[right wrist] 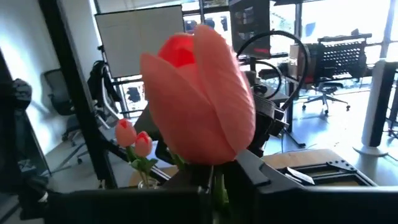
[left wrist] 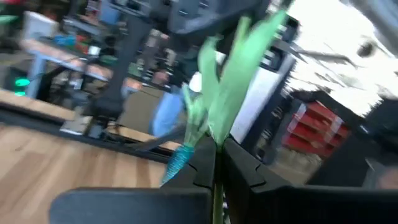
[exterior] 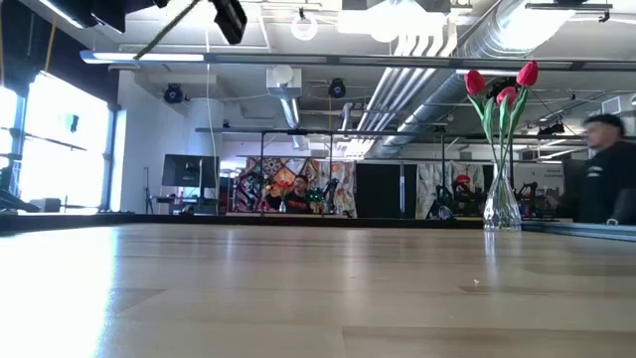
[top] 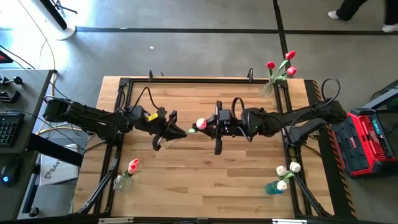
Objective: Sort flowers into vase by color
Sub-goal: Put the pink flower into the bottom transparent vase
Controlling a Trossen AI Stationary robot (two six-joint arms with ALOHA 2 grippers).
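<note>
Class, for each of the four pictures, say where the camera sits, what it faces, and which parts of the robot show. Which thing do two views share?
High: overhead, looking down; both arms over the table.
Low: table height, facing the room; vase of red tulips, part of a gripper at the top edge.
Left wrist: left gripper shut on a green stem.
Right wrist: right gripper below the pink tulip.
Shared: both wrist views show that one flower.
</note>
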